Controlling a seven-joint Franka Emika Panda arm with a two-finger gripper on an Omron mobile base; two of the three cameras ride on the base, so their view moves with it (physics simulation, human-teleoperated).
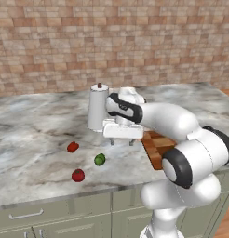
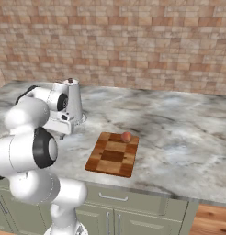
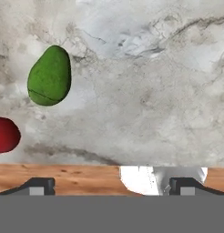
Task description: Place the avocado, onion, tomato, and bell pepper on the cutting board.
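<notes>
Hand (image 1: 121,142) released, empty, above counter; avocado (image 1: 99,159) just left-front; onion (image 2: 126,137) on cutting board (image 2: 112,154).

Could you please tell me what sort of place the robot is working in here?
Most likely a kitchen: a marble counter over drawered cabinets, a brick wall behind, and a cutting board with vegetables about.

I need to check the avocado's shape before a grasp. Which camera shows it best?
The hand view: the avocado appears large, from above, lying on the marble counter. The left base view shows it small, between the bell pepper and tomato.
</notes>
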